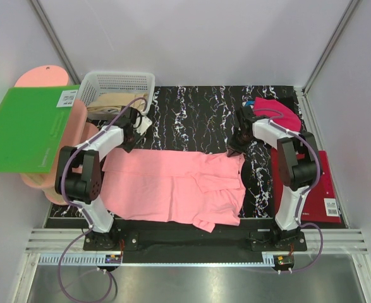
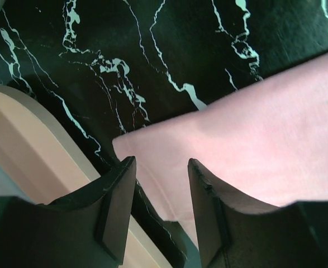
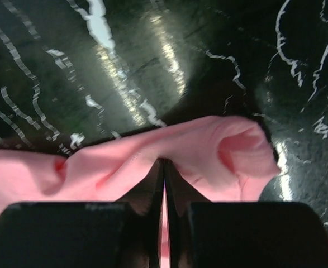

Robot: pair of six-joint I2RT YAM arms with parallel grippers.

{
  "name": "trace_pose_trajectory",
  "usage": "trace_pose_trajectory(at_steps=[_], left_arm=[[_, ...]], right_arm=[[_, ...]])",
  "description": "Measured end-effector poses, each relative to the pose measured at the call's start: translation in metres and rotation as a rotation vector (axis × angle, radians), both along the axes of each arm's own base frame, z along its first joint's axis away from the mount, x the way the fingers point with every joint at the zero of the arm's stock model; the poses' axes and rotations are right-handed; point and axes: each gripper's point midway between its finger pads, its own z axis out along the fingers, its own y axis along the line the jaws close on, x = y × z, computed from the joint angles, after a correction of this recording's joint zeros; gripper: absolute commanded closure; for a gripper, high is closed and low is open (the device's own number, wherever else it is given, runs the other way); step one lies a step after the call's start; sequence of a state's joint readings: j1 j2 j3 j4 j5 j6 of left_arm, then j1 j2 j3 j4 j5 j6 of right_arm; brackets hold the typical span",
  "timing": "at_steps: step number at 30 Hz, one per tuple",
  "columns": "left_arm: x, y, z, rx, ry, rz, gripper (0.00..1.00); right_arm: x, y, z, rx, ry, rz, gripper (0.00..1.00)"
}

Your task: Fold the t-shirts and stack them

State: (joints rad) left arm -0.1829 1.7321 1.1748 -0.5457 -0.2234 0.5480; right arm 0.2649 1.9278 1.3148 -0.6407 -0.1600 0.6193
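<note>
Salmon-pink t-shirt [image 1: 166, 183], spread on worktop [image 1: 198, 120]; my right hand [image 3: 164, 184] clamps its far corner, my left hand [image 2: 161, 164] open.

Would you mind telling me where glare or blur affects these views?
Right wrist: strong glare streaks on the marble tabletop, pink t-shirt slightly soft. Left wrist: no glare, marble veins crisp. Top external: evenly lit and sharp.

illegible label [image 1: 67, 98] on green board [image 1: 27, 129], another on red board [image 1: 318, 183]
</note>
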Motion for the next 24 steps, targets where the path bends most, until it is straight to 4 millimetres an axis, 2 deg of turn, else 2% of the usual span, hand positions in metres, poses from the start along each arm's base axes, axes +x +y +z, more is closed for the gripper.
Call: trace_pose_trajectory(at_steps=[3, 10, 15, 19, 24], left_arm=[[0.002, 0.003, -0.009, 0.016, 0.002, 0.008, 0.56], [-0.009, 0.021, -0.031, 0.044, 0.035, 0.036, 0.57], [-0.016, 0.041, -0.042, 0.056, 0.043, 0.072, 0.58], [-0.014, 0.049, -0.043, 0.066, 0.017, 0.089, 0.58], [-0.014, 0.049, -0.043, 0.063, 0.002, 0.087, 0.59]], right_arm=[[-0.002, -0.003, -0.016, -0.025, 0.034, 0.003, 0.94], [0.000, -0.009, -0.016, -0.047, 0.022, 0.003, 0.94], [-0.002, -0.030, -0.016, -0.066, 0.019, -0.037, 0.94], [-0.008, -0.047, -0.016, -0.082, 0.019, -0.072, 0.93], [-0.013, -0.051, -0.016, -0.094, 0.019, -0.070, 0.93]])
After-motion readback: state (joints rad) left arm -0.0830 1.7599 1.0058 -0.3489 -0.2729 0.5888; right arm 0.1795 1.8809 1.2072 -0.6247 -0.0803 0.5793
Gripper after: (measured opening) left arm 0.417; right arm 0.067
